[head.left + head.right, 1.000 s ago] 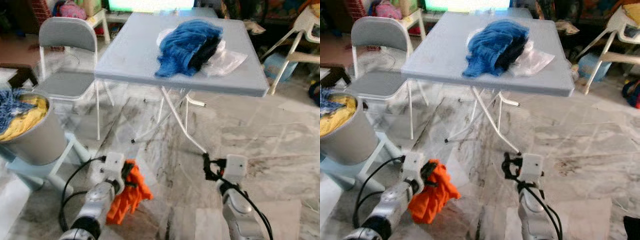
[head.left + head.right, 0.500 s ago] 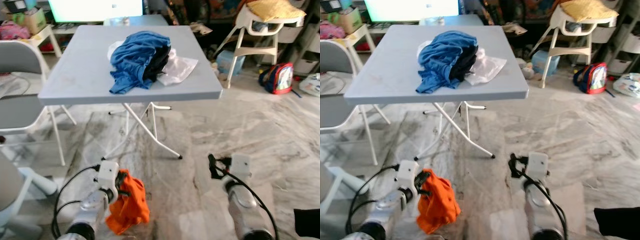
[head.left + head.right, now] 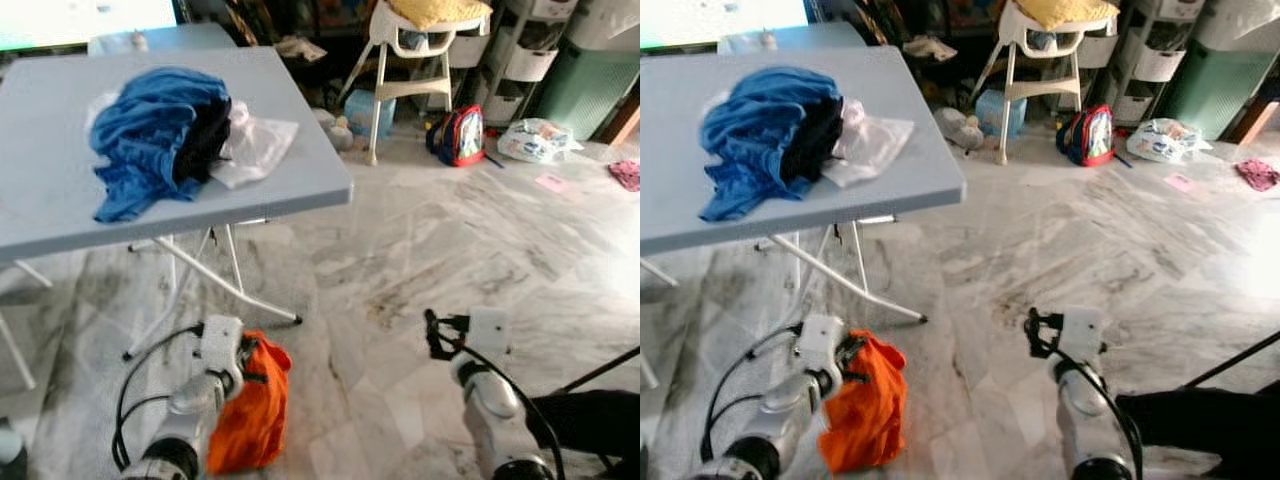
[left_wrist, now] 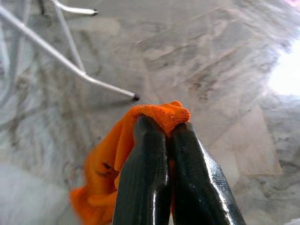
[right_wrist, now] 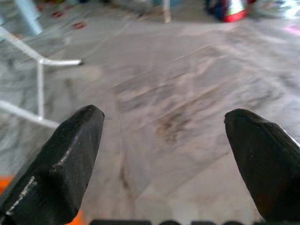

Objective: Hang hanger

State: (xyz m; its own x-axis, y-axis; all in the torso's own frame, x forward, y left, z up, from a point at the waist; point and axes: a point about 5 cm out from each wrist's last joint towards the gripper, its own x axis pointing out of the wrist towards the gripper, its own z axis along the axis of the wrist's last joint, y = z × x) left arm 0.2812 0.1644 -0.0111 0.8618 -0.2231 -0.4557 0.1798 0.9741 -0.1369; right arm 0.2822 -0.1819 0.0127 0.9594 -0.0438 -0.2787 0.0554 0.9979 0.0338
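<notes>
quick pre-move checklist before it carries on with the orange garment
1. Left gripper jaws shut on the orange cloth garment: ok.
2. Garment off the marble floor: cannot tell, it hangs low.
3. Right gripper jaws open, free to help: ok.
4. Grey folding table legs apart from the left arm: ok.
5. A hanger or rail to hang on: cannot tell.

Folding table (image 3: 300, 150) blocking left-front, bare marble floor (image 3: 450, 250) open ahead, white highchair (image 3: 420, 40) beyond
</notes>
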